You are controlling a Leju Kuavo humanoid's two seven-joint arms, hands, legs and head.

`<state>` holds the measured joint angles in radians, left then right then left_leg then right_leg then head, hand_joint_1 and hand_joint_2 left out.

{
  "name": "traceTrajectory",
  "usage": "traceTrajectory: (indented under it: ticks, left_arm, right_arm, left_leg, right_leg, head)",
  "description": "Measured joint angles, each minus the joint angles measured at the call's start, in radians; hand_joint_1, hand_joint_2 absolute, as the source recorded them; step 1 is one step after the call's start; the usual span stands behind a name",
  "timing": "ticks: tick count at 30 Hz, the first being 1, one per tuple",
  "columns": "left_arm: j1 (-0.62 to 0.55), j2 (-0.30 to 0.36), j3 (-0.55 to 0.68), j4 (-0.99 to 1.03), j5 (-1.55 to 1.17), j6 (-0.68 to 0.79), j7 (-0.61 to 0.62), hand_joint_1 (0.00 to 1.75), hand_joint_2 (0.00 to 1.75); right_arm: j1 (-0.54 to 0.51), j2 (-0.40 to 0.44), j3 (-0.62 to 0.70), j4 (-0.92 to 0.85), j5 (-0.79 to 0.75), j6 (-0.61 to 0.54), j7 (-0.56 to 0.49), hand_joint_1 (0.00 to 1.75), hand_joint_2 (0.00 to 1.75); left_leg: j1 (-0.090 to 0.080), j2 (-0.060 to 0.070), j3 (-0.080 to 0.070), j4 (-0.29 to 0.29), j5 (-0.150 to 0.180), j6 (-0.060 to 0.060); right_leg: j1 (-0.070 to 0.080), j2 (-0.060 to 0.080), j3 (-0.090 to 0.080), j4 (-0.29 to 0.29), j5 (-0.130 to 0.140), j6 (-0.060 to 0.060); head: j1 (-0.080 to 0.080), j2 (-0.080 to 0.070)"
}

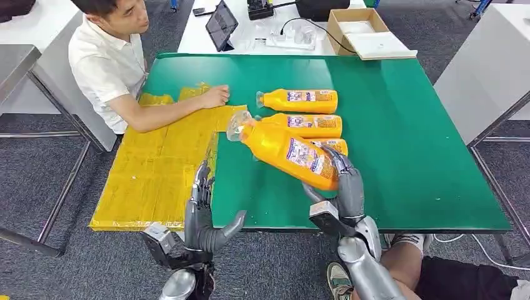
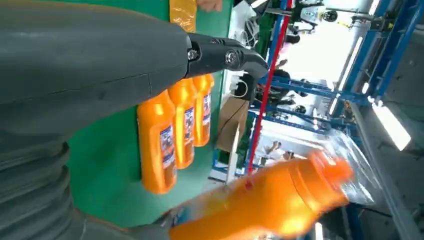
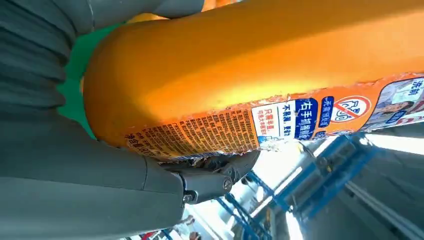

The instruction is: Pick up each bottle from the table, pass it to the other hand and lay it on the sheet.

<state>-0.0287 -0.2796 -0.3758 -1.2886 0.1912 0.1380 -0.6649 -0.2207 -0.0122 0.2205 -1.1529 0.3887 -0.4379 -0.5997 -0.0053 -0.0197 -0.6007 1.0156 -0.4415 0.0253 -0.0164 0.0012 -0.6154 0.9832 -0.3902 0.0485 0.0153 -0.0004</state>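
Note:
My right hand (image 1: 342,187) grips an orange bottle (image 1: 284,149) by its base and holds it tilted above the green table (image 1: 406,156), clear cap toward the yellow sheet (image 1: 156,169). That bottle's labelled side (image 3: 260,75) is close up in the right wrist view and its neck end (image 2: 280,195) is blurred in the left wrist view. My left hand (image 1: 203,215) is open at the table's near edge, fingers up, beside the sheet. Three more orange bottles lie on the table: far (image 1: 300,100), middle (image 1: 306,125), and one partly hidden (image 1: 334,145) behind the held bottle.
A person sits at the table's far left with a hand (image 1: 215,95) resting on the sheet. Behind the table a white desk carries a tablet (image 1: 221,24), cables and a cardboard box (image 1: 359,30). A person's leg and shoe (image 1: 340,278) are near my right arm.

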Motion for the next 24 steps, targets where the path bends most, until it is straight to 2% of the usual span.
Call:
traceTrajectory:
  ticks: [4,6,10,24]
  left_arm:
    - [-0.002,0.002,-0.01,0.0,0.03,-0.063,0.0,0.0,1.75]
    - [-0.004,0.002,-0.015,0.0,0.034,-0.069,-0.001,0.0,1.75]
    - [-0.007,0.002,-0.021,0.0,0.041,-0.074,-0.001,0.0,1.75]
    - [-0.007,0.002,-0.026,0.0,0.043,-0.075,-0.001,0.0,1.75]
  right_arm:
    - [0.022,0.036,0.011,-0.035,-0.107,0.168,0.0,1.75,1.75]
    - [0.033,0.063,0.033,-0.043,-0.129,0.199,-0.012,1.75,1.75]
    - [0.044,0.102,0.069,-0.053,-0.132,0.204,-0.018,1.75,1.75]
    - [0.047,0.113,0.09,-0.065,-0.14,0.204,-0.018,1.75,1.75]
  left_leg:
    - [0.001,0.001,0.0,0.0,0.0,0.0]
    - [0.001,0.001,0.0,0.0,0.0,0.0]
    - [0.002,0.0,0.0,0.0,0.0,-0.001]
    - [0.001,0.0,0.0,0.0,0.0,0.0]
  right_leg:
    - [0.001,0.0,0.0,0.0,0.0,0.0]
    - [0.002,0.0,-0.001,0.0,0.0,0.0]
    - [0.002,0.0,-0.001,0.0,0.0,0.0]
    - [0.001,0.0,-0.001,0.0,0.0,0.0]
  head:
    - [0.0,0.0]
    - [0.0,0.0]
    - [0.0,0.0]
    - [0.0,0.0]
